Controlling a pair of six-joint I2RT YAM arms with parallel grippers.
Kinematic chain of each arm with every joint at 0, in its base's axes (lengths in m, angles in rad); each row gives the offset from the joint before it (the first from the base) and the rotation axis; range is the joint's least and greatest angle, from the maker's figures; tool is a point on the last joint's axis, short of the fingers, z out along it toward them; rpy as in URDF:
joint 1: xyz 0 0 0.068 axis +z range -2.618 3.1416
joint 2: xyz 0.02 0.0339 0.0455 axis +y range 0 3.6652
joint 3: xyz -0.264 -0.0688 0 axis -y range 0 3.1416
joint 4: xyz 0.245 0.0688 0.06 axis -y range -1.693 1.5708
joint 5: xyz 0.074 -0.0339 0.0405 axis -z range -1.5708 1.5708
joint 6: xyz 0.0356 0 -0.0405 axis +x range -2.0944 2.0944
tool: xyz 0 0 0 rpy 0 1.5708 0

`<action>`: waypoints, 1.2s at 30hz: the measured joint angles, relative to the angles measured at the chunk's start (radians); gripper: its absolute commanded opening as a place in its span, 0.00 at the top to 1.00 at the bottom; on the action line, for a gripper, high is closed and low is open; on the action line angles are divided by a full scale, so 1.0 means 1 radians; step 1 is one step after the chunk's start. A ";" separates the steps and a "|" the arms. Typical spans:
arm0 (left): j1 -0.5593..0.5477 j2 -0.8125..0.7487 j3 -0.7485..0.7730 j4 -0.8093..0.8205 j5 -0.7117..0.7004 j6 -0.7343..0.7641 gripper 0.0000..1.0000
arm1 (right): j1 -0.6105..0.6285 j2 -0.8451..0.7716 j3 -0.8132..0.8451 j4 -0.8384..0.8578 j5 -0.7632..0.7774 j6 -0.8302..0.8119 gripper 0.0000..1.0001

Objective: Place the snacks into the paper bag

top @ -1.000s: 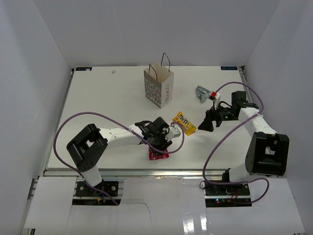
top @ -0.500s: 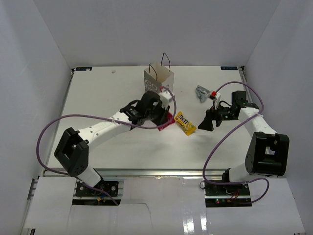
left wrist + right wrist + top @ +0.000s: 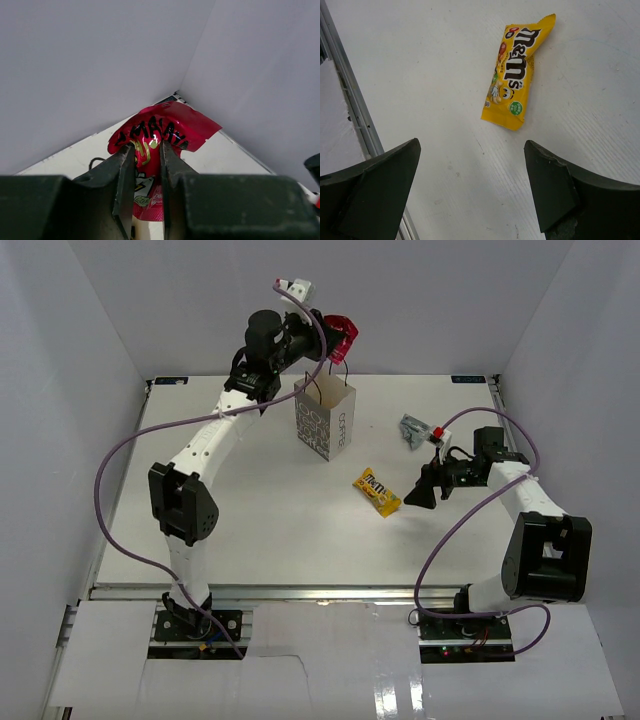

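Overhead view of a white worktop (image 3: 220, 490) with two robot arms. The left arm reaches high toward the far side, and its tool (image 3: 328, 340) is closed tight on a red-pink snack packet (image 3: 343, 336), pinching it near the middle so the wrapper flares out past the fingers. The packet hangs in the air over the paper bag (image 3: 325, 420), which stands upright at far centre with its mouth open and thin black cord handles arching across it. A yellow M&M's packet (image 3: 378, 491) lies flat near and right of the bag. A silver foil packet (image 3: 412, 430) lies further right. The right tool (image 3: 422, 492) is spread wide and holds nothing, low beside the M&M's packet.

Likely risks: the red-pink packet looks offset toward the bag's far rim, so a release from this height could strike the rim or a handle and fall outside. The bag looks light, so a knock from the descending tool could tip it over.
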 measured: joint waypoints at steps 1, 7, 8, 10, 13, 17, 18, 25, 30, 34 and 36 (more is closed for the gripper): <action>0.010 0.023 0.005 0.012 0.008 -0.004 0.82 | 0.000 -0.001 -0.003 0.002 -0.003 0.001 0.10; 0.069 0.120 -0.016 0.022 0.045 -0.015 0.81 | 0.000 -0.002 -0.005 0.003 -0.003 0.014 0.10; 0.075 0.124 -0.031 0.021 0.050 -0.015 0.81 | 0.000 -0.002 -0.005 0.004 -0.003 0.015 0.10; 0.080 0.124 -0.059 0.024 0.061 -0.014 0.79 | 0.000 -0.002 -0.005 0.007 -0.003 0.018 0.10; 0.076 0.123 -0.093 0.039 0.076 -0.014 0.71 | 0.000 -0.001 -0.005 0.014 -0.003 0.019 0.10; 0.072 0.110 -0.151 0.064 0.084 -0.010 0.46 | 0.000 -0.002 -0.005 0.018 -0.001 0.019 0.10; 0.072 0.107 -0.162 0.067 0.084 -0.010 0.40 | 0.000 -0.002 -0.005 0.018 0.000 0.019 0.10; 0.070 0.079 -0.186 0.073 0.080 -0.010 0.27 | 0.091 -0.001 0.008 0.065 0.167 0.062 0.10; 0.071 0.046 -0.177 0.075 0.068 -0.011 0.21 | 0.312 0.032 0.040 0.214 0.496 0.211 0.10; 0.071 -0.013 -0.182 0.076 0.029 -0.009 0.16 | 0.404 0.174 0.162 0.251 0.658 0.317 0.10; 0.072 -0.077 -0.220 0.081 -0.001 -0.006 0.14 | 0.423 0.237 0.215 0.257 0.711 0.354 0.09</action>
